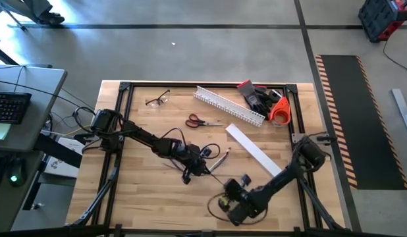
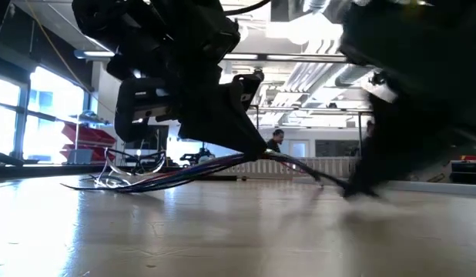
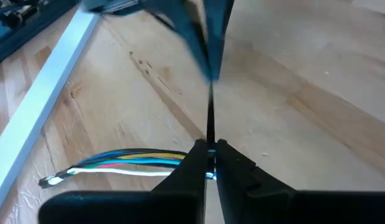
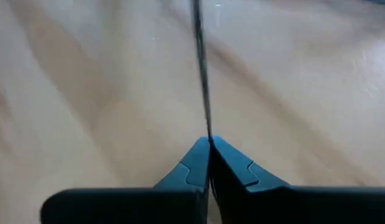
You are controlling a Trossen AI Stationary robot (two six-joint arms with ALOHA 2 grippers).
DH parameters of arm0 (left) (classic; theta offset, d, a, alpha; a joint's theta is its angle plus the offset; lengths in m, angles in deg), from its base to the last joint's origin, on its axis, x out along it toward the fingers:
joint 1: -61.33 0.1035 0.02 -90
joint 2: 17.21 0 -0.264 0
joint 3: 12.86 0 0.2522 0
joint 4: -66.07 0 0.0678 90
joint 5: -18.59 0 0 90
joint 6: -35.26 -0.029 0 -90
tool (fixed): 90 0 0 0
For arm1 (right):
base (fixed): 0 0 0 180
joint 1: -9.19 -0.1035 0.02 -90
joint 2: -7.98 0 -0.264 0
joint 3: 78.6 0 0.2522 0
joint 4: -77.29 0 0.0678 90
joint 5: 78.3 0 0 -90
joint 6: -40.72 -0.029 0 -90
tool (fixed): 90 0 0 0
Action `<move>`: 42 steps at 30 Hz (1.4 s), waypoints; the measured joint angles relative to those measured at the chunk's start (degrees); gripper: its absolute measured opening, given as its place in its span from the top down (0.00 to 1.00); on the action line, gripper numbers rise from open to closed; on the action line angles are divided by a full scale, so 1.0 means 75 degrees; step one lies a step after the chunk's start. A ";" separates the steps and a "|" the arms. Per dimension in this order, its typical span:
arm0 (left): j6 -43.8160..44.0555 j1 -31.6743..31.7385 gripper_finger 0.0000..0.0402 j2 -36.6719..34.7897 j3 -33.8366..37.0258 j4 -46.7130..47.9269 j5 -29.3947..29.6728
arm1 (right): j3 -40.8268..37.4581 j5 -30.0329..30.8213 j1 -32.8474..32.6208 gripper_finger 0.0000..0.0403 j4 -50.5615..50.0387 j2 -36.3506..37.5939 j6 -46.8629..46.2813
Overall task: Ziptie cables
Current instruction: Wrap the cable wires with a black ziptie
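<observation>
Cables lie mid-counter. Left gripper jaws pinch cables and ziptie. Right gripper, at the cables' 5 o'clock, jaws pinch the ziptie's free end. Risk: a hard pull could slip the strip from either pinch, loosening the loop.

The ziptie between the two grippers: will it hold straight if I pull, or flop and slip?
The ziptie runs straight from the right gripper, so it probably stays fairly stiff under tension. It is very thin and smooth-looking, so it may slip. The left gripper pinches it beside the cables, which look floppy and may drag along.
</observation>
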 joint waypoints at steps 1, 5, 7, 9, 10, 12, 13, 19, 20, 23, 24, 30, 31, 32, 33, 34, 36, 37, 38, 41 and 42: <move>-0.0005 0.0010 1.00 0.0000 0.0007 0.0068 0.0063 | -0.0003 -0.0047 -0.0113 1.00 -0.0094 -0.0040 -0.0242; -0.0018 0.0028 1.00 -0.0006 0.0015 0.0091 0.0104 | 0.0018 -0.0354 -0.0413 1.00 -0.0418 -0.0053 -0.1152; -0.0016 0.0053 1.00 -0.0006 0.0015 0.0103 0.0099 | 0.0020 -0.0405 -0.0528 1.00 -0.0606 -0.0059 -0.1454; -0.0016 0.0091 1.00 -0.0006 0.0015 0.0104 0.0091 | 0.0018 -0.0452 -0.0562 1.00 -0.0671 -0.0032 -0.1537; -0.0016 0.0104 1.00 -0.0006 0.0015 0.0098 0.0086 | 0.0018 -0.0481 -0.0557 1.00 -0.0659 -0.0027 -0.1536; -0.0013 0.0117 1.00 -0.0006 0.0015 0.0101 0.0091 | 0.0028 -0.0519 -0.0538 1.00 -0.0569 -0.0006 -0.1533; -0.0013 0.0119 1.00 -0.0006 0.0015 0.0113 0.0091 | 0.0058 -0.0554 -0.0523 1.00 -0.0563 0.0008 -0.1493; 0.0028 0.0109 1.00 -0.0006 0.0015 0.0127 0.0088 | 0.0782 -0.1177 -0.0419 0.95 -0.1347 -0.0041 -0.0634; 0.0092 0.0105 1.00 -0.0006 0.0015 0.0141 0.0092 | 0.0952 -0.1323 -0.0399 0.92 -0.1577 -0.0045 -0.0462; 0.0302 0.0099 1.00 -0.0006 0.0015 0.0259 0.0277 | 0.1527 -0.1715 -0.0340 0.80 -0.2294 -0.0029 0.0153; 0.0395 0.0093 1.00 -0.0006 0.0013 0.0360 0.0428 | 0.1745 -0.1879 -0.0298 0.75 -0.2551 -0.0022 0.0371; 0.1176 0.0150 1.00 -0.0178 0.0025 0.1316 0.0948 | 0.3042 -0.1818 -0.0372 0.55 -0.2976 0.0007 0.2247; 0.1324 0.0191 1.00 -0.0232 0.0098 0.1396 0.0925 | 0.3191 -0.1429 -0.0433 0.53 -0.2970 0.0014 0.2393; 0.1484 0.0246 1.00 -0.0304 0.0228 0.1388 0.0889 | 0.3272 -0.1048 -0.0492 0.51 -0.2998 0.0025 0.2466; 0.1668 0.0313 1.00 -0.0372 0.0395 0.1335 0.0820 | 0.3290 -0.0772 -0.0506 0.50 -0.3027 0.0038 0.2479; 0.1889 0.0390 1.00 -0.0395 0.0571 0.1239 0.0678 | 0.3240 -0.0583 -0.0489 0.50 -0.3083 0.0042 0.2470; 0.2363 0.0536 1.00 -0.0429 0.0890 0.1135 0.0231 | 0.2907 -0.0491 -0.0369 0.50 -0.3192 0.0043 0.2437; 0.2584 0.0597 1.00 -0.0449 0.1005 0.1068 -0.0003 | 0.2640 -0.0494 -0.0283 0.50 -0.3226 0.0043 0.2435; 0.2809 0.0642 1.00 -0.0477 0.1149 0.1064 -0.0253 | 0.2355 -0.0497 -0.0171 0.49 -0.3259 0.0043 0.2467; 0.3528 0.0625 1.00 -0.0504 0.1319 0.1366 -0.0639 | 0.1430 -0.0861 0.0378 0.49 -0.3157 0.0128 0.3170; 0.3758 0.0558 1.00 -0.0541 0.1325 0.1600 -0.0694 | 0.1146 -0.1009 0.0658 0.49 -0.3086 0.0201 0.3583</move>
